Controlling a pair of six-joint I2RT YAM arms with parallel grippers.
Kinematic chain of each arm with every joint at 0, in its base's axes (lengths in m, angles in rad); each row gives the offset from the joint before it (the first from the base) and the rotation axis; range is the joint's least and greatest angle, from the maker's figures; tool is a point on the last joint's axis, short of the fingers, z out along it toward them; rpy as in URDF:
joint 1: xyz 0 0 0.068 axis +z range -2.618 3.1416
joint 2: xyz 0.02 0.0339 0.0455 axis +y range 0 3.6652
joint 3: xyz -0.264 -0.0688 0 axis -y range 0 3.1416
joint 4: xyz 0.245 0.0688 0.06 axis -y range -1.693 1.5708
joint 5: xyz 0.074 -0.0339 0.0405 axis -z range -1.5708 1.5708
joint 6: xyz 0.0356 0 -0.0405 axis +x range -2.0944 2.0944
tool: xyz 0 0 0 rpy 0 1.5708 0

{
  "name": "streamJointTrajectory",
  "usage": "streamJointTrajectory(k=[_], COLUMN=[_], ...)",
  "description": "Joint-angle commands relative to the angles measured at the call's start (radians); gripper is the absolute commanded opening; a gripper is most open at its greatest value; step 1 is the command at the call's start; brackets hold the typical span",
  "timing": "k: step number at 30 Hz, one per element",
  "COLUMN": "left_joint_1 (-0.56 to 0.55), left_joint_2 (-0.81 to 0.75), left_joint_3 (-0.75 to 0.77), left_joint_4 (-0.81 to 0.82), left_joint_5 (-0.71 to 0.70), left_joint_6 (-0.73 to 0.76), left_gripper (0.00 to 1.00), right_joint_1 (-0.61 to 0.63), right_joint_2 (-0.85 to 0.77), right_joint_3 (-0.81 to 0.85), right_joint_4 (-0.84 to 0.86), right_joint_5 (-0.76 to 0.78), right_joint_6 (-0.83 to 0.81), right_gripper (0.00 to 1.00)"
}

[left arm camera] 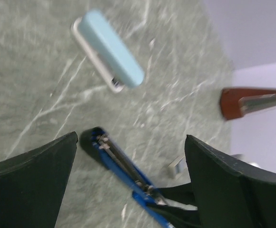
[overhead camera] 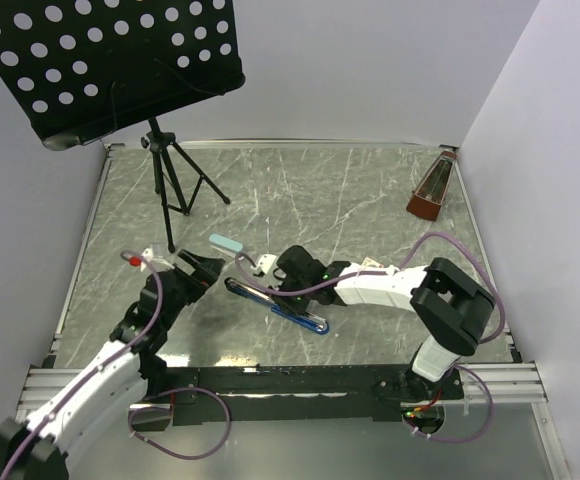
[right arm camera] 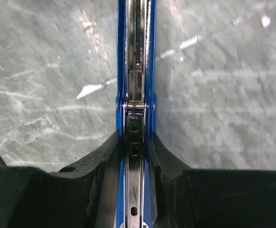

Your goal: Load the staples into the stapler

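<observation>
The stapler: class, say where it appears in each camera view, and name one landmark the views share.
Top external: the stapler lies open just left of centre.
Left wrist: stapler at lower centre, slanting down to the right.
Right wrist: stapler at centre, running vertically, clamped by the right gripper.
Shared landmark: the grey marbled tabletop.

The left tool point(left arm camera: 131, 140) gapes wide over the blue stapler point(left arm camera: 121, 166), a pale-blue case point(left arm camera: 108, 48) lying beyond.
</observation>
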Motion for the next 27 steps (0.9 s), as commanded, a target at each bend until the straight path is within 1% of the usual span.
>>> streamJointTrajectory(k=[1, 2, 4, 5, 8, 13, 19, 22, 24, 27], left_joint_1=[0.004, 0.004, 0.004, 0.004, 0.005, 0.004, 0.004, 0.004, 0.004, 0.004], left_joint_2=[-0.146, -0.192, -0.226, -0.247, -0.261, -0.261, -0.235, -0.202, -0.188, -0.162], left_joint_3=[-0.025, -0.028, -0.037, -0.039, -0.043, -0.045, -0.075, -0.085, -0.086, -0.086], left_joint_4=[-0.035, -0.047, -0.084, -0.096, -0.129, -0.136, -0.083, -0.057, -0.025, 0.000], left_joint_5=[-0.118, -0.137, -0.145, -0.148, -0.158, -0.172, -0.157, -0.143, -0.134, -0.120], left_joint_6=[-0.057, -0.060, -0.060, -0.063, -0.072, -0.068, -0.069, -0.066, -0.057, -0.051], left_gripper=[0.99, 0.99, 0.99, 1.00, 0.99, 1.00, 0.99, 0.99, 0.99, 0.99], right_joint_1=[0.015, 0.017, 0.020, 0.021, 0.026, 0.035, 0.043, 0.049, 0.050, 0.050], right_joint_2=[0.065, 0.069, 0.075, 0.079, 0.098, 0.151, 0.244, 0.284, 0.304, 0.307], right_joint_3=[0.085, 0.103, 0.128, 0.137, 0.183, 0.272, 0.365, 0.402, 0.412, 0.407], right_joint_4=[-0.009, -0.017, -0.026, -0.031, -0.046, -0.058, -0.054, -0.061, -0.055, -0.028], right_joint_5=[-0.019, -0.018, -0.025, -0.030, -0.038, -0.033, -0.029, 0.008, 0.021, 0.015], right_joint_6=[-0.071, -0.071, -0.074, -0.075, -0.087, -0.107, -0.137, -0.147, -0.149, -0.150], right_gripper=[0.20, 0.28, 0.39, 0.46, 0.54, 0.55, 0.54, 0.53, 0.51, 0.42])
